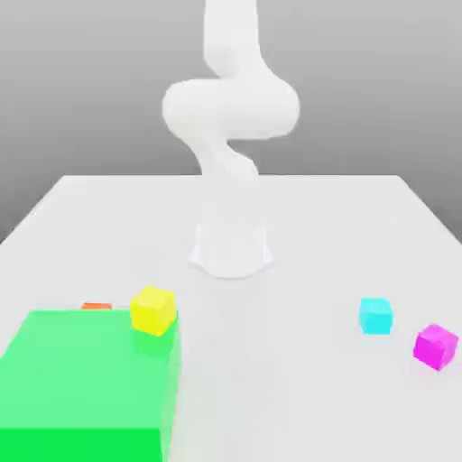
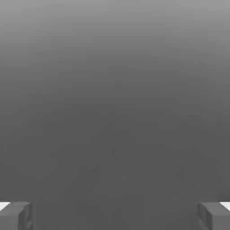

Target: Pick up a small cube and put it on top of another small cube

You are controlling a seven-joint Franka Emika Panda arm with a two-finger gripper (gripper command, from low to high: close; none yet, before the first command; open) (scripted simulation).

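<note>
Magenta cube (image 1: 436, 346) sits flat on the white table (image 1: 298, 379), far over on the exterior view's right and close to the near edge. Nothing touches it; all visible faces are plain.

Cyan cube (image 1: 375, 316) lies just beside it, toward the exterior view's left and slightly farther back, with a narrow strip of table between the two. Same size as the magenta one.

Yellow cube (image 1: 152, 310) is well apart, on the exterior view's left. It rests on the back right corner of a large green block (image 1: 86, 388), which fills the near left part of the table. A small orange-red object (image 1: 97, 307) peeks out behind the block's back edge, mostly hidden, so its shape is unclear.

White arm (image 1: 230, 117) rises from its base (image 1: 231, 250) at the table's middle and bends above it, away from every cube.

Gripper (image 2: 115, 215), hand view: two grey fingertips (image 2: 15, 215) at opposite edges, jaws spread wide, nothing between them, plain grey backdrop beyond.
</note>
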